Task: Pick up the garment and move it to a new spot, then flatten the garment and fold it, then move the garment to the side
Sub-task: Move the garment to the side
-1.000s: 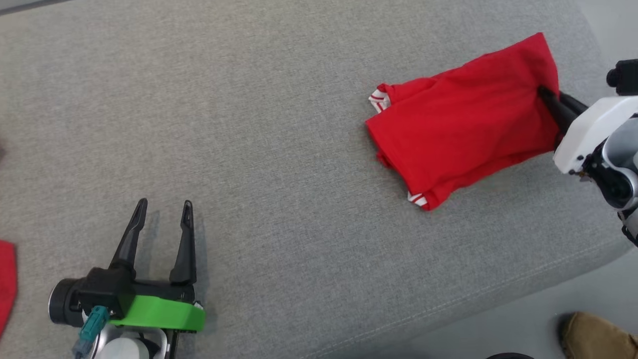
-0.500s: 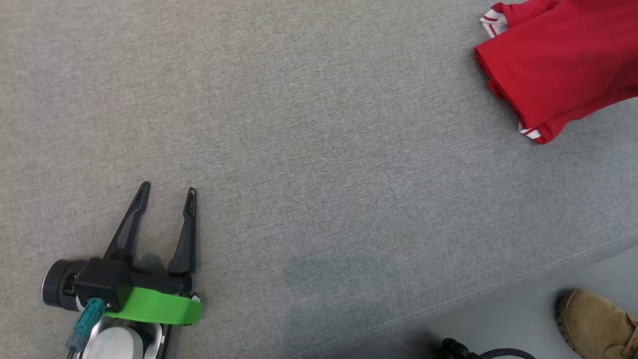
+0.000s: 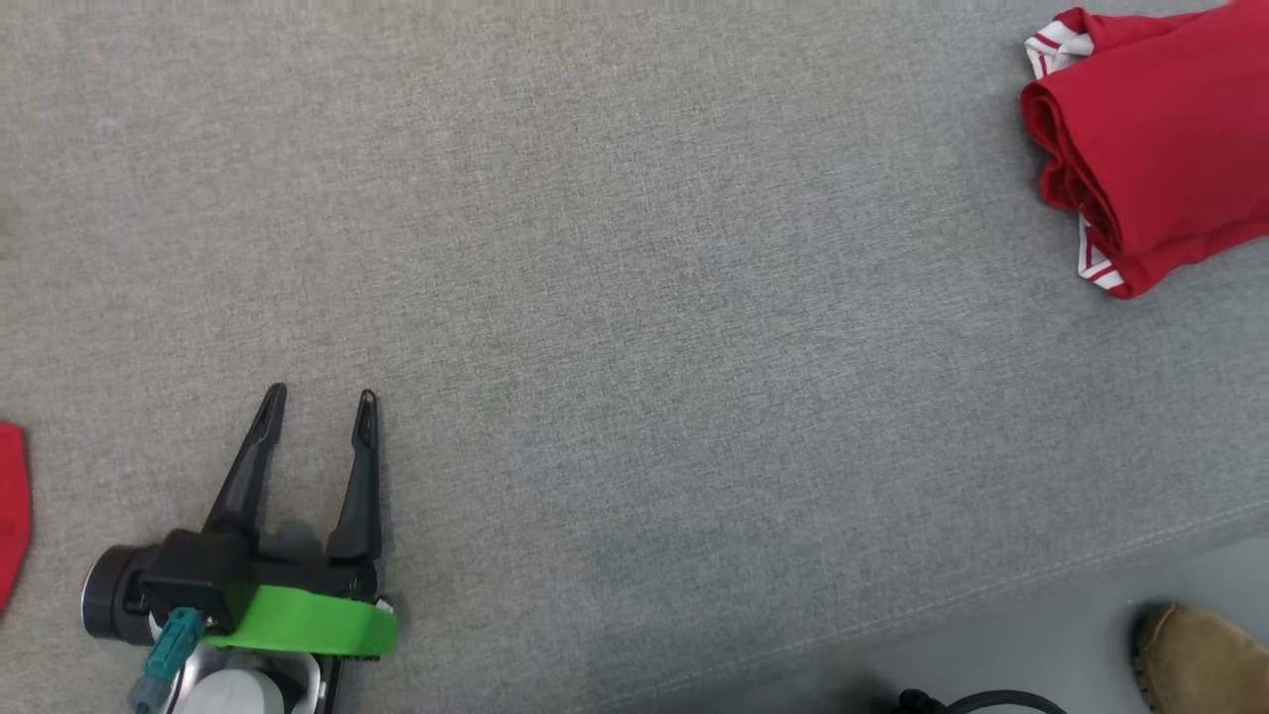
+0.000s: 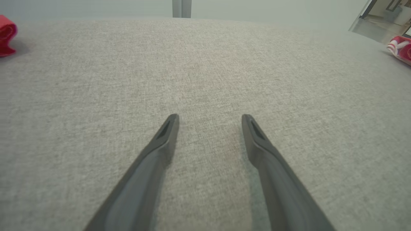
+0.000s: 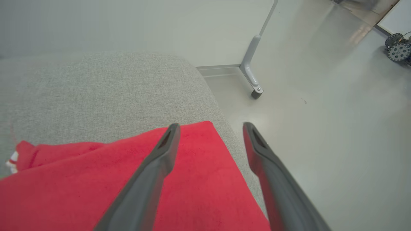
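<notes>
- While the folded red cloth garment with white-striped trim (image 3: 1155,149) lies at the upper right of my head frame, on the grey woven-fabric worktop (image 3: 634,297), I read it as already folded and set off to the side, near the worktop's rounded corner.
- My right pincer (image 5: 211,125) stands wide apart and grips nothing. In its wrist frame one dark finger crosses above the red cloth and the other sits over the pale floor (image 5: 321,144) beyond the edge. I judge it hangs just over the garment's corner so the fold is left undisturbed.
- My left pincer (image 3: 321,395) is spread open too and empty. It sits at the lower left of the head frame, low over bare fabric and well apart from the garment, parked there, I think, to stay out of the way.
- Another red cloth piece (image 3: 10,516) shows at the left edge; I cannot tell what it is.
- Someone's tan suede shoe (image 3: 1200,654) sits at the lower right on the floor, so I would swing no arm toward that side.
</notes>
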